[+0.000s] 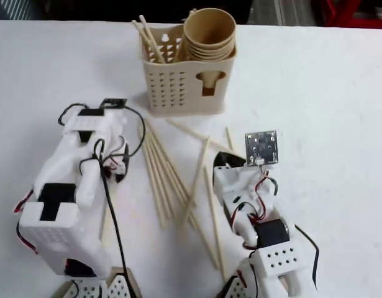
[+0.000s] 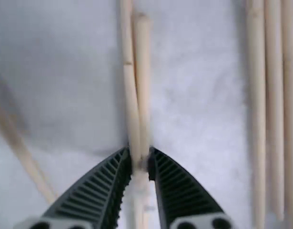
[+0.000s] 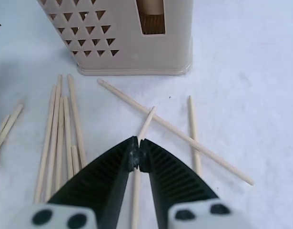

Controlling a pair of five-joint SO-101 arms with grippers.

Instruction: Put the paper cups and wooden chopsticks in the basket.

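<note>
Left gripper [image 2: 139, 160] pinches chopstick pair [image 2: 142, 81], long axis 12-to-6; right gripper [image 3: 137, 153] closed and empty; basket [image 1: 175, 90] with paper cups [image 1: 209, 34] at 12 o'clock, right arm nearer

Matte beige plastic basket [image 1: 178, 87], plain tan paper cups [image 1: 209, 34], bare unvarnished wooden chopsticks [image 1: 163, 180], ribbed black plastic fingers [image 2: 98, 191] on the left gripper [image 2: 139, 160], kinda fuzzy white table [image 1: 340, 93].

Left claw [image 2: 139, 164] sits clamped, right claw [image 3: 138, 155] seemingly closed, both pointing down.
</note>
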